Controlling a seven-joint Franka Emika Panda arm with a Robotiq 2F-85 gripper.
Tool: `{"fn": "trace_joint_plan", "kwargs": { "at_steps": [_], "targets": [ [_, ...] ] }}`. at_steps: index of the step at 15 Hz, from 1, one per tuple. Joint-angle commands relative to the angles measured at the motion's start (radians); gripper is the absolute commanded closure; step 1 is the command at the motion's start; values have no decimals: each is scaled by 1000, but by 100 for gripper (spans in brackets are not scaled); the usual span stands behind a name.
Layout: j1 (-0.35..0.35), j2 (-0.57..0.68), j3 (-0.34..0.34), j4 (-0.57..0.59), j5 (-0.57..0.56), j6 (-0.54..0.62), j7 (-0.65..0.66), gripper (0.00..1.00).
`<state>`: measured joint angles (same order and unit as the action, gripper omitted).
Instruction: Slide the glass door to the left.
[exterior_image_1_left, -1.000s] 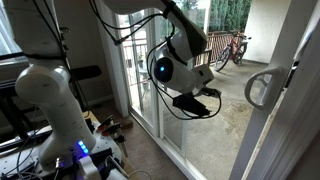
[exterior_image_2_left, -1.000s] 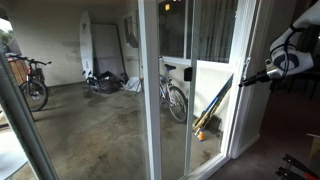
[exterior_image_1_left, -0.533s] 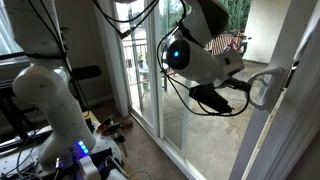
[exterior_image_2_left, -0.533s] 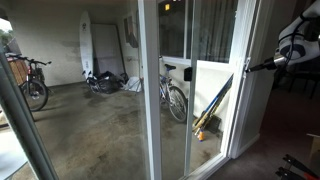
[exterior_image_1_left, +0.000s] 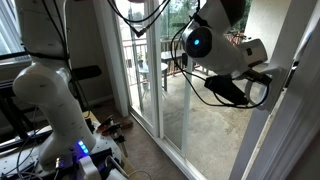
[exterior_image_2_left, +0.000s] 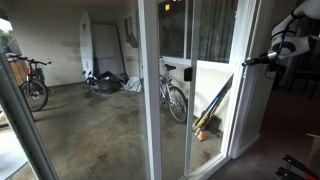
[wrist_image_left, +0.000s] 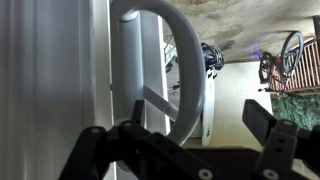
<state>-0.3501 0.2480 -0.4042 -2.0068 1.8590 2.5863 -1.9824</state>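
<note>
The pincer (wrist_image_left: 180, 138) has advanced to the glass door's (exterior_image_2_left: 215, 100) handle (wrist_image_left: 188, 60), jaws spread.

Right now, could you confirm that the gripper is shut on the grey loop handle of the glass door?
Not quite: the gripper is open, not shut. The wrist view shows its fingers spread to either side of the grey loop handle of the glass door.

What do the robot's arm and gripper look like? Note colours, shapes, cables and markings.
The arm is white, built of thick rounded segments, with a black ring glowing blue at its centre. Thin black cables loop around it. The gripper is black, with two blocky fingers.
</note>
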Motion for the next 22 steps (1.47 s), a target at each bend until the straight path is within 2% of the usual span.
{"fn": "trace_joint_plan", "kwargs": {
  "at_steps": [1, 12, 17, 22],
  "targets": [
    [9, 72, 15, 70, -27, 51, 64, 0],
    [42, 35, 36, -29, -29, 40, -47, 0],
    [63, 16, 37, -74, 6, 62, -191, 0],
    [70, -25, 40, -157, 67, 49, -402, 0]
  ]
}}
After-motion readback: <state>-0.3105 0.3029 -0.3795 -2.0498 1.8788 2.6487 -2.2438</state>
